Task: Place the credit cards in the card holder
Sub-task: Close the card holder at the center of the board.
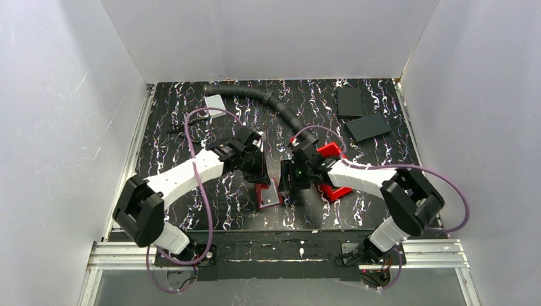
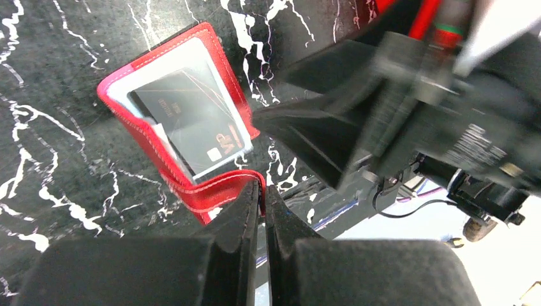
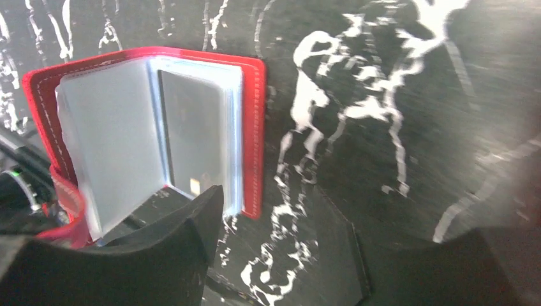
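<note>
The card holder (image 1: 270, 194) lies open on the table between my two grippers, a red wallet (image 2: 220, 64) with clear pocket sleeves. A dark card with a gold chip (image 2: 191, 121) sits in one sleeve. My left gripper (image 2: 263, 191) is shut on the wallet's red flap and holds it bent up; from above that gripper (image 1: 260, 173) sits at the wallet's far left corner. My right gripper (image 3: 287, 217) is open just right of the wallet (image 3: 255, 127), with one fingertip (image 3: 207, 207) at the sleeve's lower edge and nothing between its fingers. A grey-white credit card (image 1: 215, 102) lies at the back left.
A red open-top bin (image 1: 330, 150) stands under my right arm. Two black flat slabs (image 1: 368, 127) lie at the back right. A black corrugated hose (image 1: 268, 99) runs across the back of the table. White walls close in the sides and back.
</note>
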Robot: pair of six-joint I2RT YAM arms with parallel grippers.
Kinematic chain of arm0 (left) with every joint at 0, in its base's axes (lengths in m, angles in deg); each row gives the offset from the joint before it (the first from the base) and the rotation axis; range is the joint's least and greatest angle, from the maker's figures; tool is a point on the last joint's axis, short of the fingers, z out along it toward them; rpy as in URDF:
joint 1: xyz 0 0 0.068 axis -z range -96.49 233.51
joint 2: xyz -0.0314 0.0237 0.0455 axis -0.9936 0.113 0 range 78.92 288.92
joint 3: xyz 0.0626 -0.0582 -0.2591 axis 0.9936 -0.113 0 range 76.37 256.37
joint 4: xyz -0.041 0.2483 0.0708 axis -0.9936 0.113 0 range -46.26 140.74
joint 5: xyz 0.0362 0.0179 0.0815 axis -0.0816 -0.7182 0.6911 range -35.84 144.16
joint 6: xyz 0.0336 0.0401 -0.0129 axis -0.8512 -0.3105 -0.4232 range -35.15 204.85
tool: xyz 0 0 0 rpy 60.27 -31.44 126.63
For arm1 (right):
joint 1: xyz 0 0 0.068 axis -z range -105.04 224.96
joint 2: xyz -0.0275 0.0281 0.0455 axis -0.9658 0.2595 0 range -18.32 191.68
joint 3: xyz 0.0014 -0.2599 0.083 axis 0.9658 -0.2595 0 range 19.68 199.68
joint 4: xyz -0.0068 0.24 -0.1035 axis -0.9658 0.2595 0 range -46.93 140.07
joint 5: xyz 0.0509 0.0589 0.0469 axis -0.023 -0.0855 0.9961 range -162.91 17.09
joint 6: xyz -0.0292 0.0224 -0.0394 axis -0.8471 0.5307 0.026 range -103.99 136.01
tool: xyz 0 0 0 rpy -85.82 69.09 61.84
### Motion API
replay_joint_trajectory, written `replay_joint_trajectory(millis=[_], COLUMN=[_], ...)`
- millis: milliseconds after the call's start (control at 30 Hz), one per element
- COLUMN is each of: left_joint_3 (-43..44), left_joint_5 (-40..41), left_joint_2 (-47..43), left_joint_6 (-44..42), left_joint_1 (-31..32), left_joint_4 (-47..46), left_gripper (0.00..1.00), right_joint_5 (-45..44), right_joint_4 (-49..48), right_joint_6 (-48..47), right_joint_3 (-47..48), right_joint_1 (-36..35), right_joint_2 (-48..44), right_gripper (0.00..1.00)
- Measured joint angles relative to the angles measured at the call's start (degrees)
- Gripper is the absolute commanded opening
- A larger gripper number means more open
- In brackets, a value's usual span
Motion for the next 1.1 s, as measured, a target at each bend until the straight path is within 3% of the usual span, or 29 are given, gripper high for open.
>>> replay_joint_trajectory(millis=[267,400,433,567,633,700,800,833,1000,1100], left_joint_3=[0.3,1.7,2.7,5.1,5.1,4.3,3.9,3.9,1.8,-1.3], left_joint_5=[-2.8,-4.8,-5.7,-8.9,-8.4,-7.0,-7.1,-6.8,-4.7,-3.9], left_joint_2=[7.3,10.5,12.7,20.2,16.1,9.9,-0.2,-9.9,-16.7,-18.6], left_joint_6=[3.3,5.3,5.7,5.8,3.6,1.4,0.2,-1.4,-2.6,-2.4], left_joint_1=[1.1,2.1,2.2,2.3,2.2,1.4,0.3,-1.2,-2.2,-2.3], left_joint_4=[-6.0,-9.4,-10.7,-12.5,-9.5,-5.3,-2.6,0.8,5.0,6.6], left_gripper=[0.00,0.00,0.04,0.58,0.81,0.94,0.98,0.98,0.94,0.85], right_joint_5=[-10.7,-12.6,-12.9,-13.1,-12.4,-9.7,-4.9,0.0,7.2,9.4], right_joint_4=[12.7,17.3,18.0,19.2,19.3,16.5,11.7,6.4,-9.4,-16.0], right_joint_6=[-3.1,-4.3,-4.3,-4.3,-4.1,-3.5,-2.2,-1.0,8.4,14.2], right_joint_3=[2.1,2.4,2.4,2.4,2.4,0.8,-2.6,-3.7,-9.8,-10.7], right_joint_1=[0.5,0.5,0.5,0.5,0.5,0.9,0.7,0.7,0.7,0.7], right_joint_2=[-11.3,-12.1,-12.6,-17.6,-18.8,-19.1,-18.5,-14.9,-11.8,-9.3], right_gripper=[0.65,0.65,0.65,0.66,0.73,0.84,0.86,0.86,0.87,0.87])
